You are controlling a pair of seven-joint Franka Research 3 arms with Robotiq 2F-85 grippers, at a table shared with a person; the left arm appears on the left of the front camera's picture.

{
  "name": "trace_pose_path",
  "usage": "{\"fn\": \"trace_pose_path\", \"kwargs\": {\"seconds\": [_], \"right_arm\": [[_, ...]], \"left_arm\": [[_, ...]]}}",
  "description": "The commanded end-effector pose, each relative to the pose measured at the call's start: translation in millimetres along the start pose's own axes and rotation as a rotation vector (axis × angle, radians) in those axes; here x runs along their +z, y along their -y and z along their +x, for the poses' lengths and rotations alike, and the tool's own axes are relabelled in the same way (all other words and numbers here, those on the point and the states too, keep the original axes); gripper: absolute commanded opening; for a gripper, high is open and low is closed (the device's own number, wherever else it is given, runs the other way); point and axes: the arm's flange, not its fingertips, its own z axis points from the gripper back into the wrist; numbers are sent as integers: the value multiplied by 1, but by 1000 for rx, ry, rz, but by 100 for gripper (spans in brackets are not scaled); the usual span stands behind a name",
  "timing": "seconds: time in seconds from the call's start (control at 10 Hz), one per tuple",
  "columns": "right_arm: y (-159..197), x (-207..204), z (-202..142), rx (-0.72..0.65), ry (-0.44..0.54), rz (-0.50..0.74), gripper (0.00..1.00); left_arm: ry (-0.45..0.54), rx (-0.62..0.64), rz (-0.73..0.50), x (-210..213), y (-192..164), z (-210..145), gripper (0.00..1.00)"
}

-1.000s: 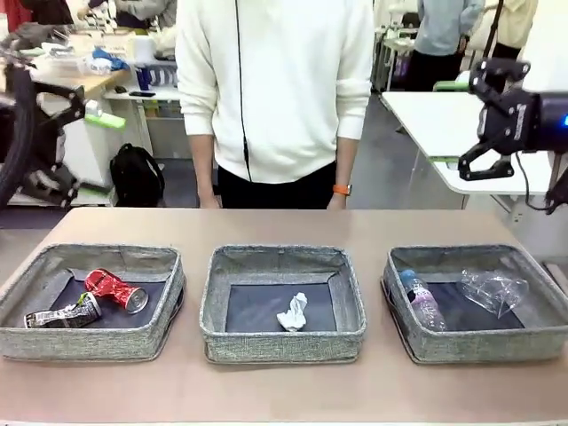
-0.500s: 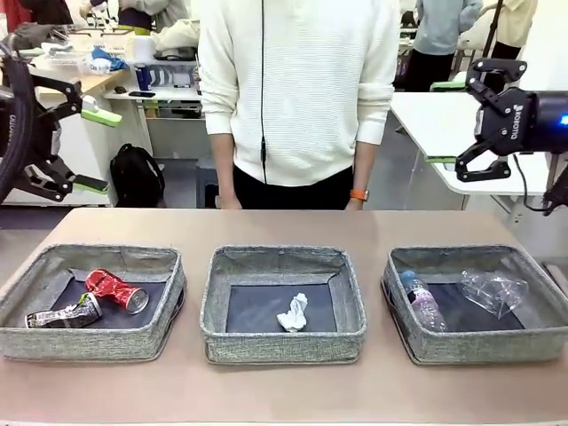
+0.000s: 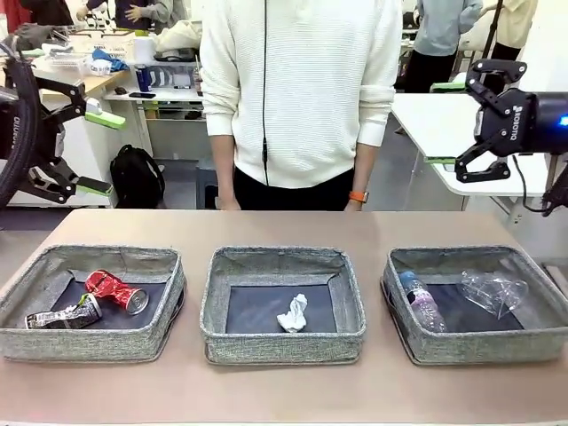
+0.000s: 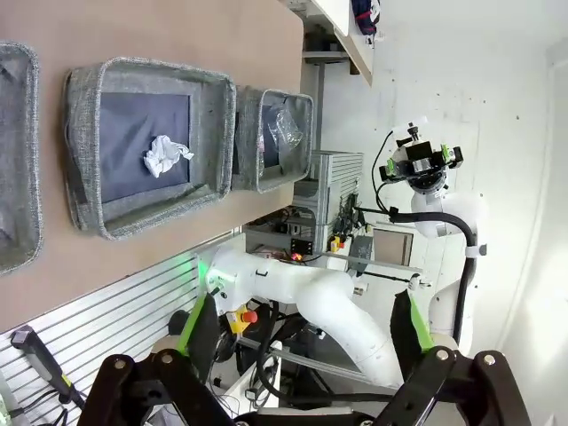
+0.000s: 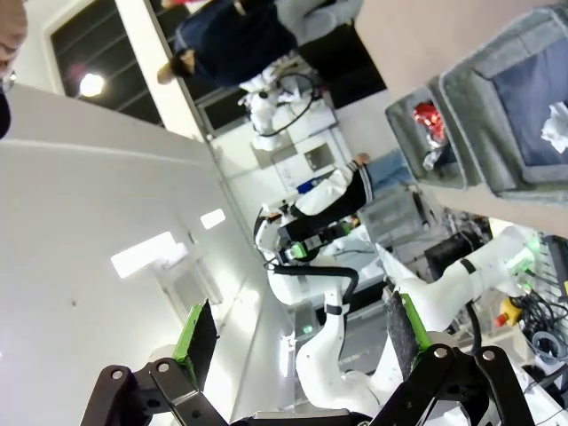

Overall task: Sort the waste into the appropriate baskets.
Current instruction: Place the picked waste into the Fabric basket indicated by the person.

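Both tools wide and raised, left tool (image 3: 89,151), right tool (image 3: 475,124), tan table (image 3: 284,395), possibly workshop behind.

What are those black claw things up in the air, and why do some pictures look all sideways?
Those claws are the robot's two hands, called tools. The left tool and the right tool both hang open above the table, holding nothing. One picture comes from a camera between the arms, looking across at a person. The sideways ones come from cameras on the robot's wrists, so they tip when the wrists turn. On the table sit three grey baskets. The left basket has a red can and a dark can. The middle basket has a paper ball. The right basket has a bottle and a clear cup.
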Motion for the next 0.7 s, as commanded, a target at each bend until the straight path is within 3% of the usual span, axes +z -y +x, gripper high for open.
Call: {"fn": "trace_pose_path", "kwargs": {"seconds": [0.0, 0.6], "right_arm": [[2, 2, -1, 11, -12, -6, 100], [2, 2, -1, 11, -12, -6, 100]], "left_arm": [[6, -25, -24, -2, -2, 1, 100], [6, -25, -24, -2, -2, 1, 100]]}}
